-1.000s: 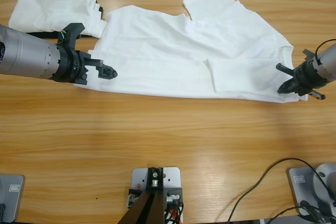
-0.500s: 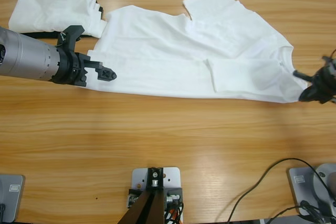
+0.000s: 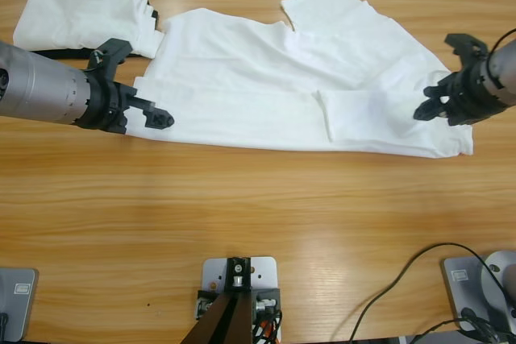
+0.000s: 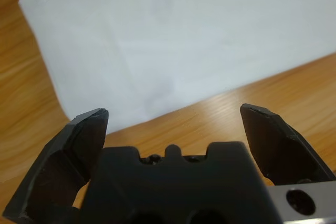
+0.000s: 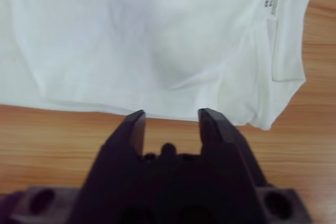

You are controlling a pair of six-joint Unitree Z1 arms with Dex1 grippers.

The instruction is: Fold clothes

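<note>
white T-shirt [image 3: 298,78] spread flat, partly folded, across desk [image 3: 242,215] far half | left hand [image 3: 137,90] jaws apart, empty, at shirt's left edge near desk's left side | right hand [image 3: 447,78] jaws apart, empty, over shirt's right end by desk's right edge | second white garment [image 3: 85,14] at far-left corner

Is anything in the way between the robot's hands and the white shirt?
Nothing visible. The left hand sits open at the plain white cotton T-shirt's edge, and the right hand is open right over its other end.
</note>
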